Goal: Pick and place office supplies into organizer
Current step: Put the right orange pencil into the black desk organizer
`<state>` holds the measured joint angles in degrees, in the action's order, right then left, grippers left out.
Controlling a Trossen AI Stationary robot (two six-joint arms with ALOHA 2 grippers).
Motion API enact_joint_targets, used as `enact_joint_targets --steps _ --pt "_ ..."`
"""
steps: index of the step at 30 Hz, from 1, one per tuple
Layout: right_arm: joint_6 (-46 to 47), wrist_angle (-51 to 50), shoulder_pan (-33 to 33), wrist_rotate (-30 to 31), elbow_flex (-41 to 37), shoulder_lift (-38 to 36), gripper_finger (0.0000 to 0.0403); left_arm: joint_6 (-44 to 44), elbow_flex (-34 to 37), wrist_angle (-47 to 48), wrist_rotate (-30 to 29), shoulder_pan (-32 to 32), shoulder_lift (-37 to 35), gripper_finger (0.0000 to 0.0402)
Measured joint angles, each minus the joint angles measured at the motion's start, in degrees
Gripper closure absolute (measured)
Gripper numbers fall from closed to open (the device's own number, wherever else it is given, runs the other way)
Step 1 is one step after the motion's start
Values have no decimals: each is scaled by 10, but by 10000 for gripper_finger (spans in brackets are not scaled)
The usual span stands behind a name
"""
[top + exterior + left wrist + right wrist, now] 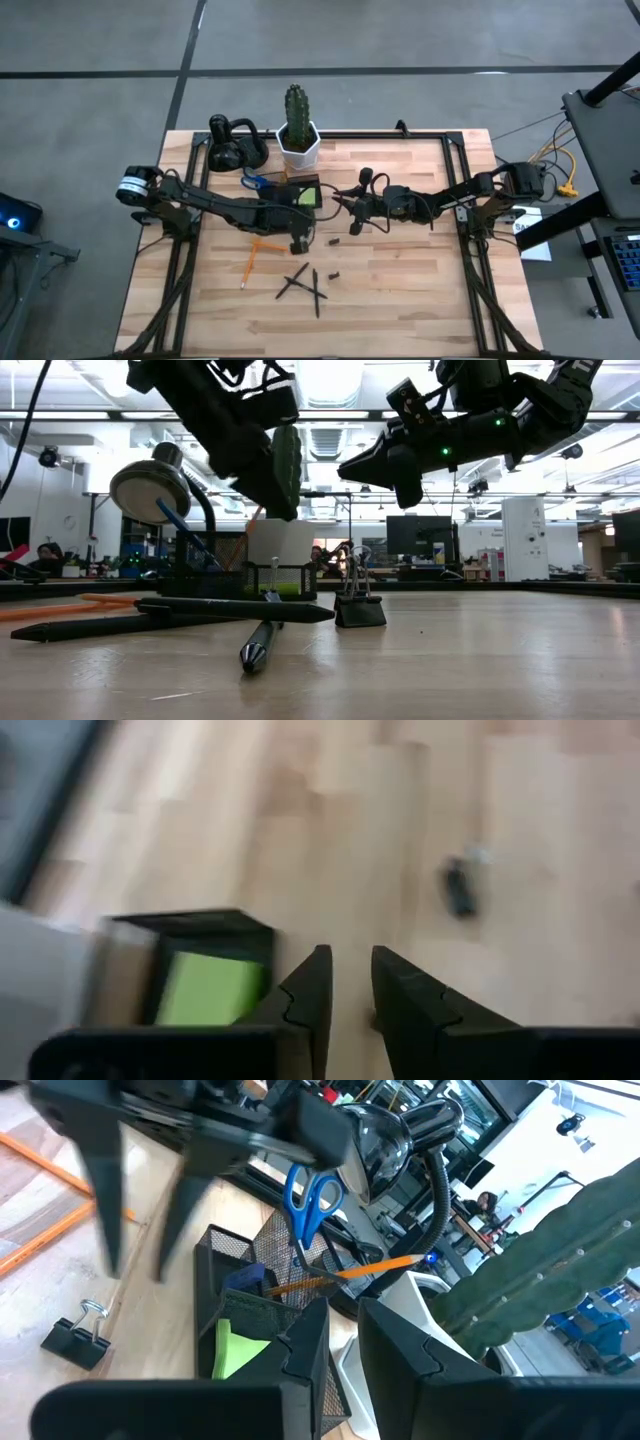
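Organizer [300, 190] stands mid-table toward the far edge, just in front of the cactus pot [298, 146]. Looped gadget [234, 145] sits left of the pot, at the table's far left. Scissors [312, 1193], a pencil [372, 1266] and the sticky-note pad [240, 1348] are in the organizer. Two pencils [255, 253] lie on the table in front of the organizer, to the left. Crossed pens [303, 284] lie nearer the front edge. Binder clip [359, 603] stands right of the pens, in the low view.
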<state>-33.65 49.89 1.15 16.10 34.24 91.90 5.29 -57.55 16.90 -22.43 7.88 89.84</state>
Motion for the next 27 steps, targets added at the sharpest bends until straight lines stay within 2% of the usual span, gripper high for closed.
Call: enact_joint_targets --steps 4,8,12,21,27 --pt "0 0 0 0 0 0 355 13 -10 72 32 3 0 318" --pt "0 0 0 0 0 0 355 51 -18 164 49 5 0 272" --pt "0 0 0 0 0 0 355 67 -19 232 109 5 0 239" --pt "0 0 0 0 0 0 355 128 -11 252 146 19 3 233" --pt "0 0 0 0 0 0 355 169 -10 311 152 36 25 233"
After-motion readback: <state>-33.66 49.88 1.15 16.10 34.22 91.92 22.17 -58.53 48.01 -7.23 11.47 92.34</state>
